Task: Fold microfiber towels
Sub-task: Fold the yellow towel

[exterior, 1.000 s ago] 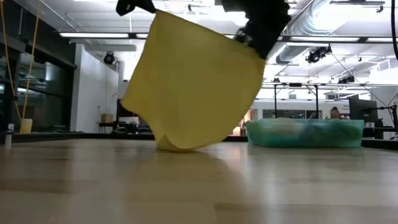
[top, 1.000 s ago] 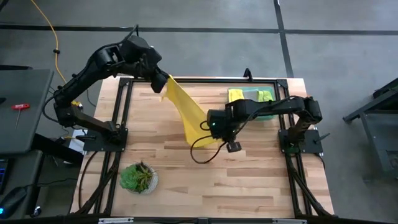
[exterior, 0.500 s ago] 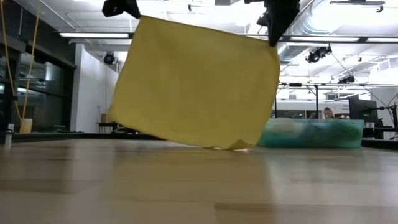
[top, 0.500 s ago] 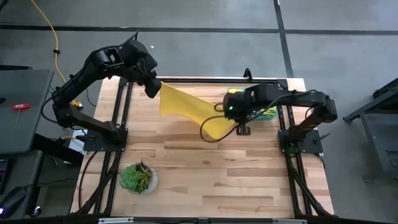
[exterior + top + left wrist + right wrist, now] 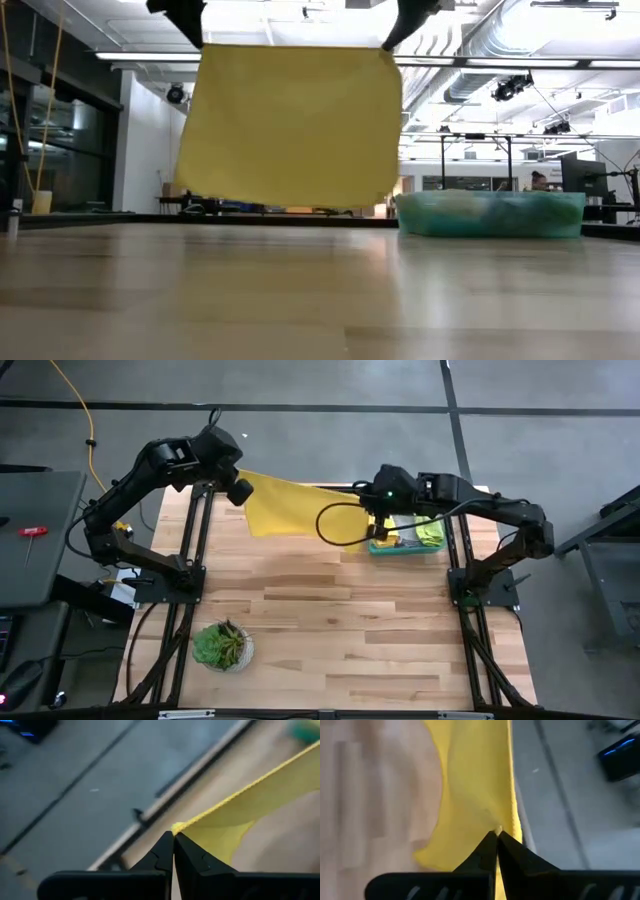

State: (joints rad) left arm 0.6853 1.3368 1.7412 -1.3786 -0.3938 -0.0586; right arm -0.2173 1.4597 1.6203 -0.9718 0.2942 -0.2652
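A bright yellow microfiber towel [image 5: 300,512] hangs spread like a sheet over the table's far half, its lower edge [image 5: 285,203] clear of the wood. My left gripper [image 5: 242,488] is shut on its upper left corner. My right gripper [image 5: 368,505] is shut on its upper right corner. In the low view both grippers [image 5: 182,14] [image 5: 405,18] stand at the top of the picture. More towels, lime green [image 5: 428,532] and yellow, lie in a teal bin [image 5: 490,214] at the far right. My left gripper pinches the towel's upper left corner [image 5: 178,826] between its two fingertips, slanting down from the table's far left. The hemmed top edge runs away from the fingers drawn straight. The towel hangs below, lifted clear. My right gripper pinches the opposite upper corner [image 5: 499,828] between its two fingertips, slanting down from the right. The cloth puckers into small folds at the pinch. From there the towel hangs down, clear of the table.
The teal bin [image 5: 408,532] stands just right of the hanging towel, under my right arm. A small leafy potted plant [image 5: 222,645] sits near the front left. Bare wooden tabletop [image 5: 360,630] lies between the towel and the near edge.
My right gripper has risen and swung toward the table's far right, carrying its corner up. My left gripper has turned about where it was. The towel, sagging with its lower fold on the table before, is now spread flat between both grippers and lifted clear.
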